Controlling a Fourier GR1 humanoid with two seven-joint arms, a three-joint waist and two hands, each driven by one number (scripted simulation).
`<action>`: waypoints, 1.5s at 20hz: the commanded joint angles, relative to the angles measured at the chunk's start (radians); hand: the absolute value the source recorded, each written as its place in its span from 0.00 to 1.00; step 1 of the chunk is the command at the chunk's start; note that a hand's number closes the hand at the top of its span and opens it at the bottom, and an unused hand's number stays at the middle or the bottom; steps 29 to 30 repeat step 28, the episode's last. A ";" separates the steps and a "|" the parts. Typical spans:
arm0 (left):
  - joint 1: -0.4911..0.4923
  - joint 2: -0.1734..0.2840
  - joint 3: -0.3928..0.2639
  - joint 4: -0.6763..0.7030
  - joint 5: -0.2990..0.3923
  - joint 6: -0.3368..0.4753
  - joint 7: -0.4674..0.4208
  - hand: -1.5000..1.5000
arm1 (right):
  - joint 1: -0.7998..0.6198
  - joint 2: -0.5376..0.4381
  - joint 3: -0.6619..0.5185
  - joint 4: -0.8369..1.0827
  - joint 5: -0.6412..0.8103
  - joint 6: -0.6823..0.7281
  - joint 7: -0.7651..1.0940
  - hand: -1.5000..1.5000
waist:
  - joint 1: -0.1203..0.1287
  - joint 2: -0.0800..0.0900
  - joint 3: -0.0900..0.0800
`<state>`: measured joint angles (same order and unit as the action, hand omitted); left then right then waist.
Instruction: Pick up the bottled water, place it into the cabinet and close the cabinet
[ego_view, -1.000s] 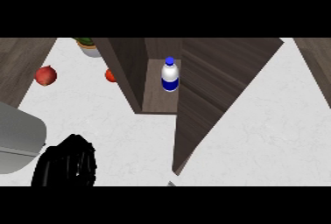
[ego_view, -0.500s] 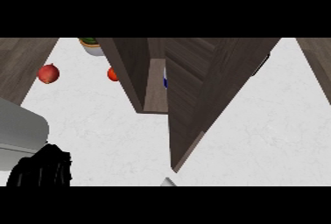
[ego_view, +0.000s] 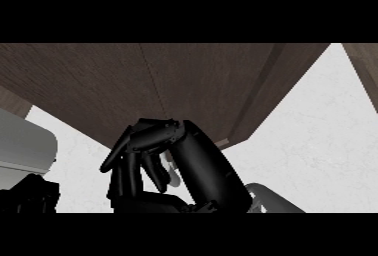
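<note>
Dark brown wooden cabinet (ego_view: 184, 85) across the whole upper view, seen very close. Only flat wood panels with one thin seam showing; no opening visible from here.

Bottled water not in view. Likely behind the cabinet's wood already, but cannot confirm. Judged as a plastic bottle: fairly light, stiff enough to hold, smooth and slippery, prone to tipping if nudged near the cap. Best taken round the mid body, thumb opposite fingers, kept upright.

Right robot hand (ego_view: 192, 160) just below the cabinet's lower edge, centre of view. Fingers bent over at the knuckles and hanging down, spread and relaxed, holding nothing. Grey forearm (ego_view: 269, 197) below and right of the cabinet corner.

Left robot hand (ego_view: 29, 195) well below the cabinet's left end, only a dark part showing at the edge. Cannot tell its state.

Light grey rounded appliance (ego_view: 22, 145) below the cabinet's left side, close to the left robot hand. White speckled worktop (ego_view: 317, 140) right of and below the cabinet. Narrow brown wood strip (ego_view: 365, 65) further right of the cabinet.

In the way: the cabinet front itself, very near the right robot hand. Little room to swing without brushing wood. Grey appliance crowding the left side. If the door is not fully home, a flat push on the panel probably enough.
</note>
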<state>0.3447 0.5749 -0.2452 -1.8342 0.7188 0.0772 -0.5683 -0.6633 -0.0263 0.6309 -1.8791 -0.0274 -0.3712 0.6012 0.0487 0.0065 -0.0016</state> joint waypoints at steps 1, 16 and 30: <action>0.060 0.020 0.049 -0.003 0.025 -0.058 -0.023 1.00 | -0.099 0.025 -0.125 0.219 -0.163 0.045 -0.091 1.00 | -0.003 0.001 0.001; 0.111 0.039 0.101 -0.009 0.026 -0.166 -0.010 1.00 | -0.250 -0.066 -0.448 0.801 -0.275 0.419 -0.398 1.00 | -0.005 0.004 0.001; 0.017 0.011 0.086 -0.006 0.019 -0.105 0.048 1.00 | -0.295 -0.115 -0.478 0.918 -0.293 0.524 -0.495 1.00 | -0.014 0.018 0.001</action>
